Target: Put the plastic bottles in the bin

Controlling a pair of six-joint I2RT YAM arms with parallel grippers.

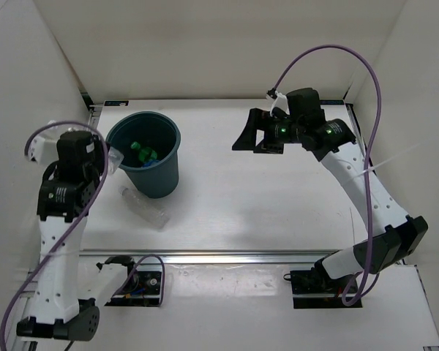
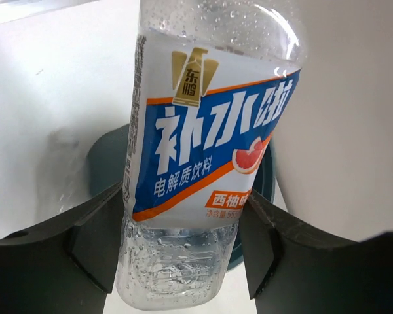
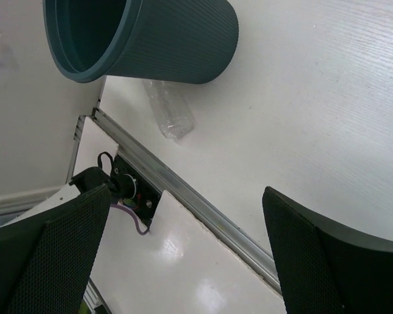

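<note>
My left gripper [image 2: 180,248] is shut on the clear bottle with the white-red-blue label [image 2: 203,144], holding it near its base. It also shows in the top view [image 1: 114,159], next to the left rim of the dark teal bin [image 1: 168,170]. The bin's rim shows behind the bottle in the left wrist view [image 2: 101,163]. A green bottle [image 1: 143,153] lies inside the bin. The plain clear bottle [image 1: 144,208] lies on the table in front of the bin, and also shows in the right wrist view [image 3: 168,110]. My right gripper [image 1: 250,137] is open and empty, high over the table's back right.
The bin [image 3: 177,39] stands at the table's back left. A metal rail [image 1: 227,257] runs along the table's near edge. White walls close in the left, back and right sides. A purple cable [image 1: 336,58] loops above the right arm.
</note>
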